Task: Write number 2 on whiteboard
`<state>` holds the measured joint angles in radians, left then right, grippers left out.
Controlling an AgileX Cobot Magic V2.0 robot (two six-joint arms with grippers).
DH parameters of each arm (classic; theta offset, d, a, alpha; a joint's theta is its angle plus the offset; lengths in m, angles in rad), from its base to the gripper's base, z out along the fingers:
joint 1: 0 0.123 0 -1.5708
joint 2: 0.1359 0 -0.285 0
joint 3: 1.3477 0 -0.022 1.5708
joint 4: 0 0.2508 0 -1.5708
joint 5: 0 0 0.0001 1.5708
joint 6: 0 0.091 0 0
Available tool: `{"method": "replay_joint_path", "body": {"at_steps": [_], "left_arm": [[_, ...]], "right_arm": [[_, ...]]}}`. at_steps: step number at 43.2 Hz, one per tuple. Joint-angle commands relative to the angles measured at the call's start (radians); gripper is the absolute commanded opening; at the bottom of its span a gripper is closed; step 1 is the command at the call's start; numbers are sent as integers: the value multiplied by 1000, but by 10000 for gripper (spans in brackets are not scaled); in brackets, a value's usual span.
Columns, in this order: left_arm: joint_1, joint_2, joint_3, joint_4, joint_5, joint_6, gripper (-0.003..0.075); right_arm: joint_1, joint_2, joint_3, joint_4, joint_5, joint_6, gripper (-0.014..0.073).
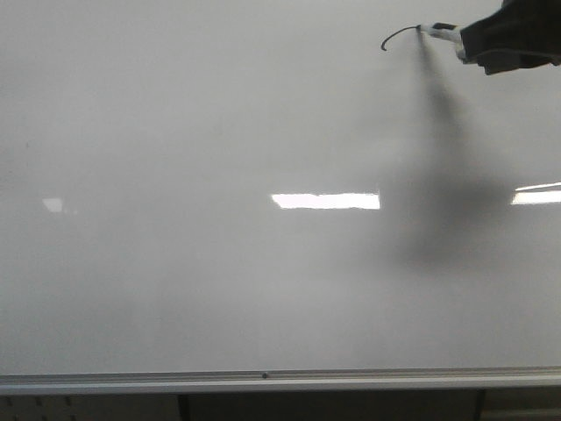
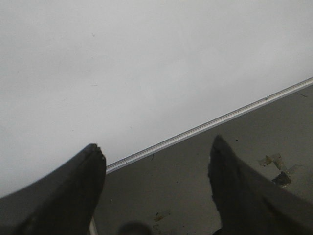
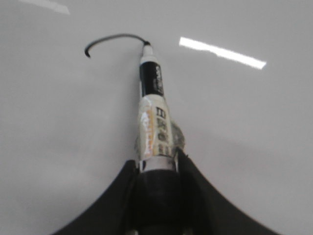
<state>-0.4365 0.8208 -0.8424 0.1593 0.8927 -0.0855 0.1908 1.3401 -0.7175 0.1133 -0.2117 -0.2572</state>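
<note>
1. One whiteboard (image 1: 219, 263), and it's huge, pretty much fills the front view. Glossy white-grey, with a silver bottom rail (image 1: 263, 379) along the lower edge. I count three bright rectangular light reflections (image 1: 325, 201) on it from the front, plus a big soft grey shadow (image 1: 447, 210) hanging below the right arm.

2. Two grippers. The right gripper (image 3: 155, 164) has its black jaws pinched tight around one marker (image 3: 155, 117), which sticks straight out ahead of the fingertips. The left gripper (image 2: 154, 156) has its jaws spread wide with nothing between them; it's off the board face, with the rail crossing diagonally just past the fingertips.

3. One marker: black tip section, white labelled barrel, and the tip is touching the board.

4. One pen stroke, the start of the number 2 (image 3: 113, 40): a thin black curved hook only, no flat base stroke. It begins right at the marker tip and arcs away from the right jaws, ending in a little downward curl. In the front view it sits just beside the right gripper, high on the board.

5. Below the rail in the left wrist view is a grey floor (image 2: 195, 186) with a few small scraps (image 2: 276, 169) of debris near the right-hand finger.
</note>
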Motion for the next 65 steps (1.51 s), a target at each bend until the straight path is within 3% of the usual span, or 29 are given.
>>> {"method": "replay_joint_path", "body": {"at_steps": [1, 6, 16, 33, 42, 46, 54, 59, 65], "left_arm": [[-10, -1, -26, 3, -63, -13, 438], [-10, -1, -26, 3, -63, -13, 438], [-10, -1, -26, 3, -64, -13, 438], [-10, -1, -26, 3, -64, -13, 438], [-10, -1, -26, 0, -74, 3, 438], [-10, -1, -30, -50, -94, 110, 438], [-10, 29, -86, -307, -68, 429, 438], [-10, 80, -140, -441, -8, 577, 438], [-18, 141, -181, -606, 39, 767, 438]], "right_arm": [[-8, -23, -32, -3, 39, -7, 35], [26, -18, -32, -3, 112, -7, 35], [67, 12, -32, -3, 112, -7, 35], [-55, 13, -32, -3, 196, -7, 35], [-15, -83, -32, -3, 232, -7, 35], [22, -163, -40, -3, 337, -7, 35], [103, -267, -160, -3, 766, -22, 35], [152, -273, -258, -1, 1055, -126, 35], [204, -273, -309, 47, 1267, -288, 35]]}}
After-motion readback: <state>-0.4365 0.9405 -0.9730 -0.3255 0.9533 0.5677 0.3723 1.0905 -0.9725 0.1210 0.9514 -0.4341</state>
